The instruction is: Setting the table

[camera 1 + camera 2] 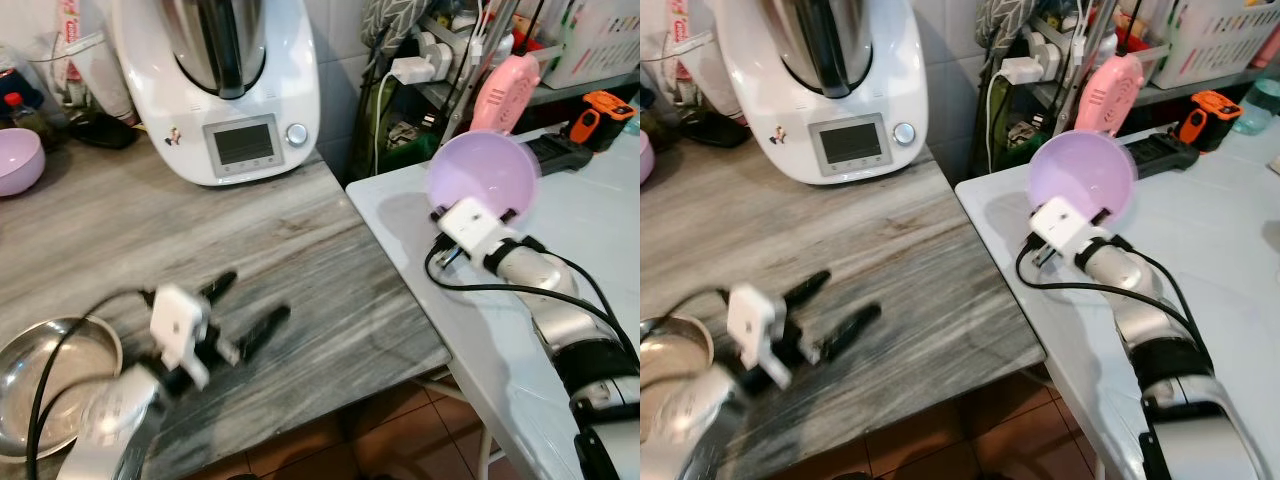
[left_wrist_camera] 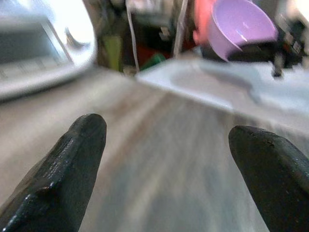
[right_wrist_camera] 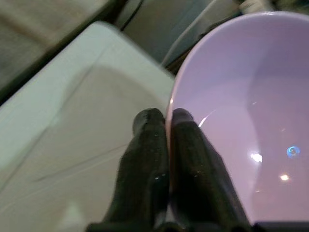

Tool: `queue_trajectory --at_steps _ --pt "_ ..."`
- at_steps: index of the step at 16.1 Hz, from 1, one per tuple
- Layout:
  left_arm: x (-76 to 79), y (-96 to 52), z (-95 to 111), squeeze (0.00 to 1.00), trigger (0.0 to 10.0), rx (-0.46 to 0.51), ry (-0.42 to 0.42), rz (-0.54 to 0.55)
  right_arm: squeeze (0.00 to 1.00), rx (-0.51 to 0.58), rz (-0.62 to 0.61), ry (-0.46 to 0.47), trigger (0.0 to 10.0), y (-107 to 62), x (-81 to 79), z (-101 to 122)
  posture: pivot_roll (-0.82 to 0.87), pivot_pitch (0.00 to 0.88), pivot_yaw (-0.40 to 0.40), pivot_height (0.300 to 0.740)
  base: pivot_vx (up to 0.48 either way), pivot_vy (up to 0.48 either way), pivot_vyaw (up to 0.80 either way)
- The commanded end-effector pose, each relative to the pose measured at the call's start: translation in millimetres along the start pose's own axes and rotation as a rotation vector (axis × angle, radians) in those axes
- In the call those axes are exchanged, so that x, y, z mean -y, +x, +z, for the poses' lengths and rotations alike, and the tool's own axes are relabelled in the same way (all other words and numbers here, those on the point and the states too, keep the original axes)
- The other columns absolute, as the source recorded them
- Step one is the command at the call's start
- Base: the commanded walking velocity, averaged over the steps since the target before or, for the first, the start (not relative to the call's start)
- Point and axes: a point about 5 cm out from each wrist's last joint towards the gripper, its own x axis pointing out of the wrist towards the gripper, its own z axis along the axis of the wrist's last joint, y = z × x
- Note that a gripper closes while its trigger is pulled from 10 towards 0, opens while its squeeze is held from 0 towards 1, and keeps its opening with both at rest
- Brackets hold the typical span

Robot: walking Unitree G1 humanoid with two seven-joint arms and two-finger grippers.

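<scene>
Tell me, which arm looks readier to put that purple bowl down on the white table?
The right gripper: it already pinches the purple bowl's rim above the white table. The left gripper hovers open over the grey counter.

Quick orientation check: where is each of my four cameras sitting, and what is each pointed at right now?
Left eye: head, looking down at the grey counter and white table; both arms show.
Right eye: same scene, shifted sideways.
Left wrist: along the open left gripper, across the counter.
Right wrist: along the right gripper, shut on the rim of the purple bowl.
Shared: that bowl appears in all four views.
</scene>
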Motion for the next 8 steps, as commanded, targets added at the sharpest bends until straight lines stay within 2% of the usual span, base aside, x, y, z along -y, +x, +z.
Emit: queue_trajectory --at_steps 1,2,3,4,6,8 --pt "-5.5 2.4 3 0.0 10.0 0.02 0.001 0.042 0.0 0.026 -0.07 0.034 0.0 -3.9 5.3 4 0.07 0.034 -0.008 0.74 0.0 0.0 0.0" --pt "-7.8 13.4 12 0.0 10.0 0.072 -0.003 0.071 0.0 0.047 -0.163 0.079 0.0 -14.4 3.4 3 0.06 0.02 -0.015 0.74 0.0 0.0 0.0" --pt "-7.7 15.9 14 0.0 10.0 0.085 -0.006 0.074 0.0 0.05 -0.185 0.094 0.0 -17.5 2.0 2 0.06 0.015 -0.016 0.74 0.0 0.0 0.0" --pt "-6.8 23.0 19 0.0 10.0 0.116 -0.016 0.082 0.0 0.056 -0.258 0.134 0.0 -27.0 -0.2 -2 0.05 0.004 -0.019 0.74 0.0 0.0 0.0" --pt "-7.9 28.6 22 0.0 10.0 0.138 -0.014 0.096 0.0 0.061 -0.325 0.153 0.0 -35.4 0.9 -3 0.03 0.0 -0.02 0.74 0.0 0.0 0.0" --pt "-18.8 31.5 19 0.0 10.0 0.135 -0.02 0.169 0.0 0.062 -0.374 0.159 0.0 -44.8 -0.4 -2 0.02 0.0 -0.016 0.74 0.0 0.0 0.0"
